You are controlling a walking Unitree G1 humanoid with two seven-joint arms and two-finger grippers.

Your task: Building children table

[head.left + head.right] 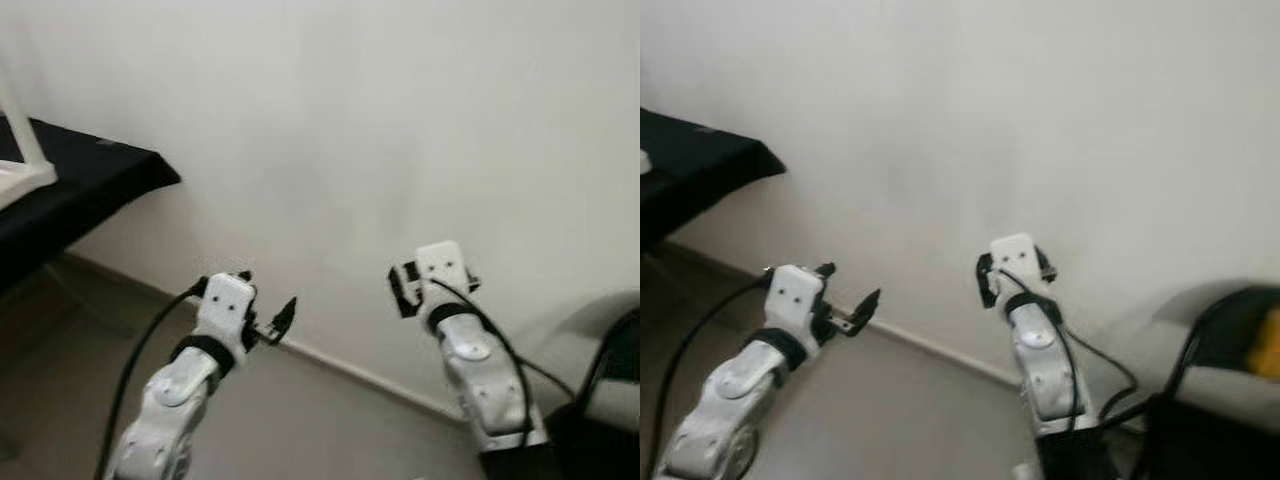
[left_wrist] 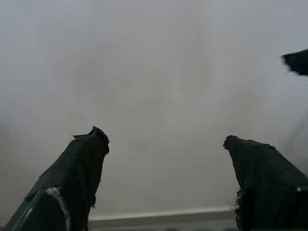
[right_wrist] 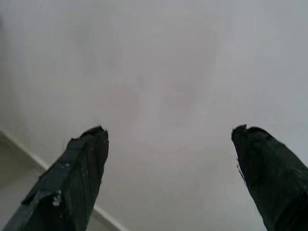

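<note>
- Left eye view: both arms are raised toward a bare white wall (image 1: 400, 120); the left gripper (image 1: 272, 325) and right gripper (image 1: 405, 285) hold nothing.
- Left wrist view: the left gripper's jaws stand wide apart, with only wall and a strip of baseboard (image 2: 159, 215) ahead of them.
- Right wrist view: the right gripper's jaws are likewise spread and empty, facing plain wall.
- Task part: a white frame piece (image 1: 22, 165), probably part of the children's table, rests on the black-draped counter (image 1: 95, 175), well apart from the left jaws and off to their outer side.
- Off to the outer side of the right jaws stands a dark chair (image 1: 1230, 340).
- Risk: the arms point at the wall, so any forward step could drive the jaws into it.
- Risk: the left arm's hanging cable (image 1: 130, 380) could snag during a turn toward the counter.
</note>
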